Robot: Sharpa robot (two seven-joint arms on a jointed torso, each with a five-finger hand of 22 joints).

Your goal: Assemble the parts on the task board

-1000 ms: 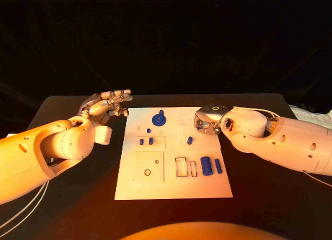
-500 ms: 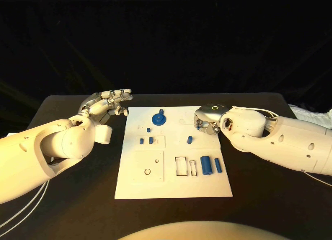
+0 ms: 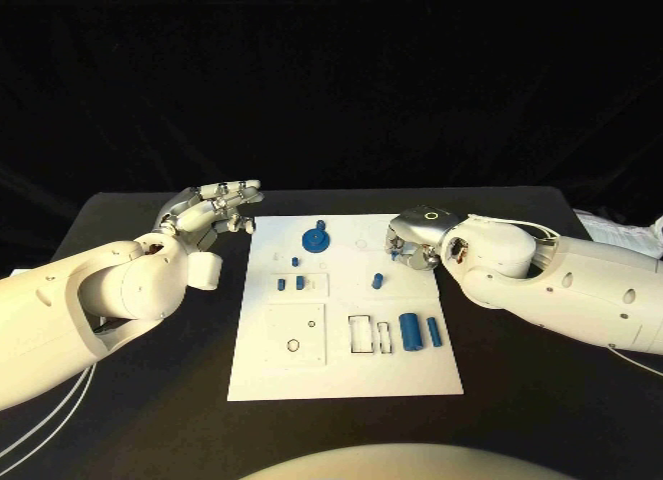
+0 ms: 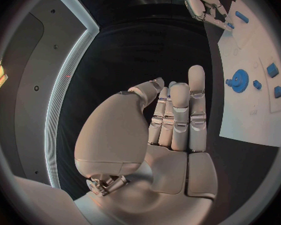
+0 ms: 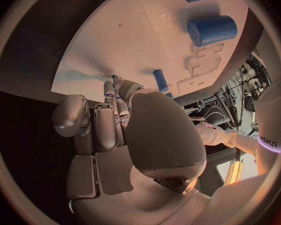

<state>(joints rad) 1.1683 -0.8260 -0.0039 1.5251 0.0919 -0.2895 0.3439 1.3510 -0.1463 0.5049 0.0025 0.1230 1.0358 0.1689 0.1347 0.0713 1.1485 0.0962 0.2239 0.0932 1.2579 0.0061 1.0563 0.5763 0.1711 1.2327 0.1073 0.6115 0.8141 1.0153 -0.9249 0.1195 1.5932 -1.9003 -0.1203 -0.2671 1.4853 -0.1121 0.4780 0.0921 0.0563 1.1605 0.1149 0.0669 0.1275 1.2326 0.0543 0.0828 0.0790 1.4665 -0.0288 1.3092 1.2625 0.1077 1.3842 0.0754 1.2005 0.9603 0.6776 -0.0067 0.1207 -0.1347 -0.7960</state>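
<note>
Left hand [image 4: 168, 130] empty with fingers partly curled and together, white task board [image 4: 250, 85] beside it on black worktop [image 4: 165, 50], blue gear [image 4: 239, 80] on board, right hand [image 4: 203, 2] at far edge.

The counter [image 3: 129, 215] is black, and the task board [image 3: 346, 370] on it is plain white with thin dark outlines. The parts are blue: a gear [image 3: 317, 238], a thick cylinder [image 3: 412, 331], a thin rod [image 3: 435, 332]. Each robot hand [image 3: 216, 208] looks silver, on a white arm [image 3: 72, 300].
</note>
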